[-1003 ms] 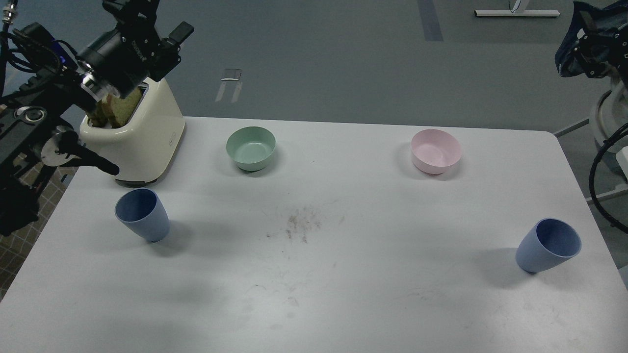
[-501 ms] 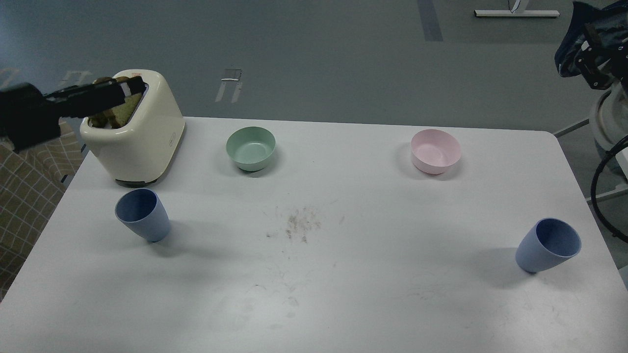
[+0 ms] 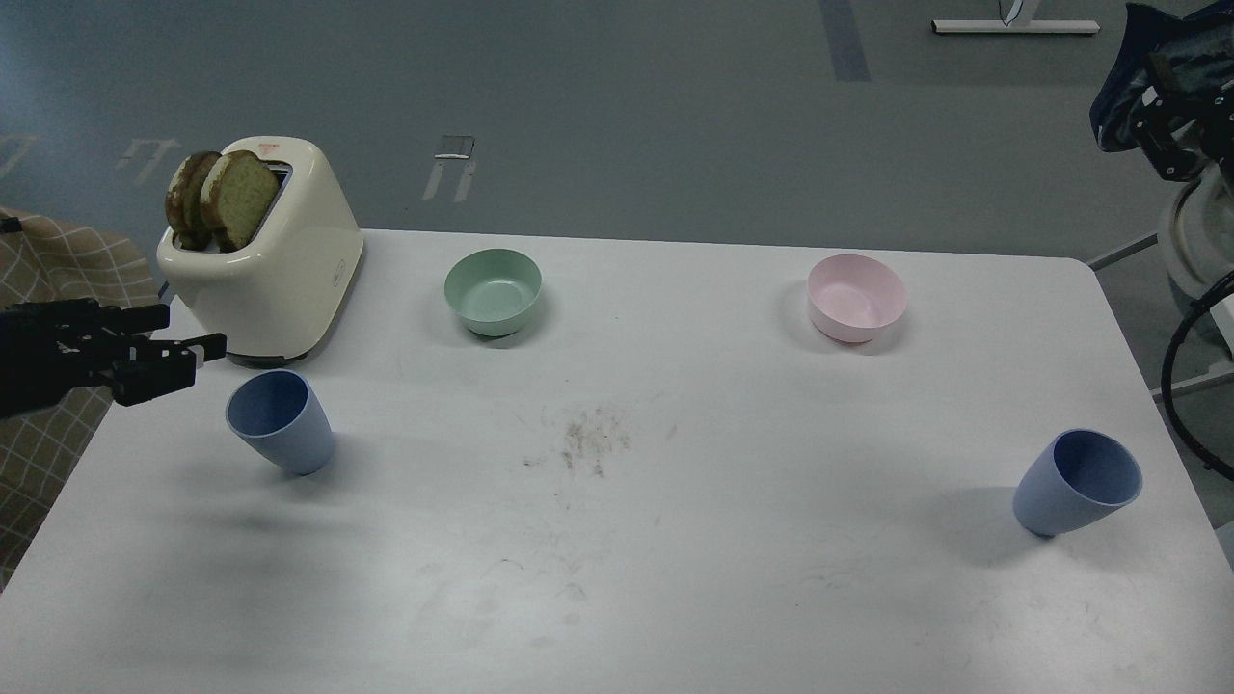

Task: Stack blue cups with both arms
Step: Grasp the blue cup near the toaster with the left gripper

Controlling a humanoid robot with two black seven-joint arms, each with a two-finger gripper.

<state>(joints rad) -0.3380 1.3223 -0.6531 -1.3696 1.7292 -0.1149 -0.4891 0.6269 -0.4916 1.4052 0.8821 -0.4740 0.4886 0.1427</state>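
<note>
— What is carried by the white table [image 3: 675,578]?

— Five things are seen standing on it. A cream toaster [image 3: 275,265] is set at the far left corner, with two slices of toast [image 3: 224,198] raised in its slots. A green bowl [image 3: 493,291] and a pink bowl [image 3: 856,297] are placed along the far side, well apart.

— And nearer?

— One blue cup [image 3: 281,421] is found near the left edge, just in front of the toaster; a second blue cup [image 3: 1077,482] is placed near the right edge (both upright, mouths open).

— Is the surface marked?

— A patch of dark specks [image 3: 590,443] is seen at the middle, and faint scuffs are spread across the near part.
</note>
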